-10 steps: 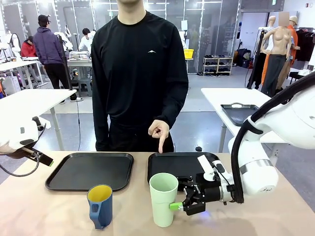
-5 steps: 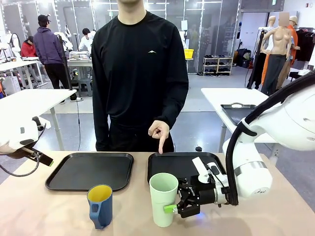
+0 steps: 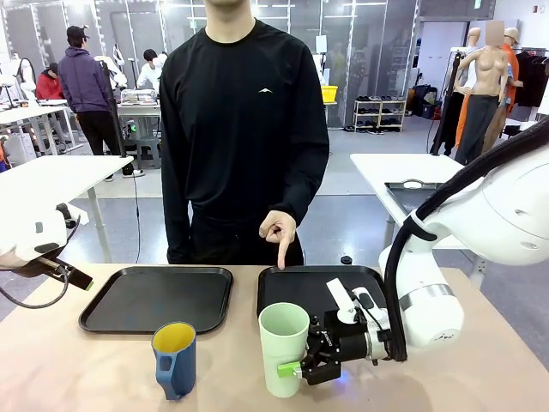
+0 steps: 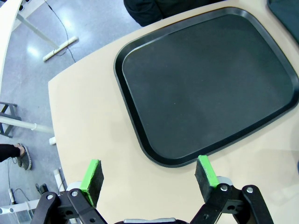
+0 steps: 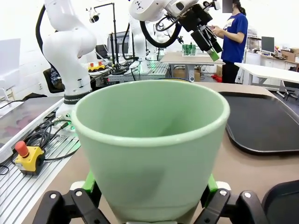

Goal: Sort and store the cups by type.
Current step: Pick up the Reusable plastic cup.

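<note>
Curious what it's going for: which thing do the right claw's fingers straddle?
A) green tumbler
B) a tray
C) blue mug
A: the right gripper's fingers stand on either side of the green tumbler; the blue mug stands apart.

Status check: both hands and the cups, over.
Left hand open, above table by left tray. Right hand straddling mint-green tumbler, grip unconfirmed. Blue mug untouched. Person's finger points at right tray.

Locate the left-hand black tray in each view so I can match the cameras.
Front: left tray, centre-left, behind the blue mug.
Left wrist: upper right, beyond the open left gripper.
Right wrist: right edge, past the green tumbler.
Shared landmark: the left gripper, hanging near this tray.
</note>
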`<action>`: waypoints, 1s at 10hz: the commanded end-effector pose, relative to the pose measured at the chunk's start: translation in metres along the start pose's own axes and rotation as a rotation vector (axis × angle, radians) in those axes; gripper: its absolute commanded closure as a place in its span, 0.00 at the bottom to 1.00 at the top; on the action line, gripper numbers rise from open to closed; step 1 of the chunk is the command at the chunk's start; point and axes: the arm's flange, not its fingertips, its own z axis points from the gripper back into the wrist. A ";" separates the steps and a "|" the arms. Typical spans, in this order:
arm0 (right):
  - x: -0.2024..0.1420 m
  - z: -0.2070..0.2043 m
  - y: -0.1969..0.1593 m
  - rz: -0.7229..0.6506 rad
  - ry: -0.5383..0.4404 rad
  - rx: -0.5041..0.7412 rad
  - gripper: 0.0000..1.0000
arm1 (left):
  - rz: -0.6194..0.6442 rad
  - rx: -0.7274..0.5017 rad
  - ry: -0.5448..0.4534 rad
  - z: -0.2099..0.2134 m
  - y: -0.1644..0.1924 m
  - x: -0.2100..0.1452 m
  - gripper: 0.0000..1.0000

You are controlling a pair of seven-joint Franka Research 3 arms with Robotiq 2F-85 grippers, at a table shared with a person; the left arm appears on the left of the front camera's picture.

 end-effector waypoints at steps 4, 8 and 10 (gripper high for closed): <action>-0.030 0.000 0.011 0.054 -0.037 -0.016 0.47 | -0.005 0.004 -0.002 0.000 0.001 0.000 0.00; 0.005 -0.005 0.039 0.109 0.022 -0.022 0.57 | -0.005 0.004 -0.002 0.000 0.001 0.000 0.00; 0.021 -0.007 0.051 0.132 0.035 -0.013 0.57 | -0.005 0.004 -0.002 0.000 0.001 0.000 0.00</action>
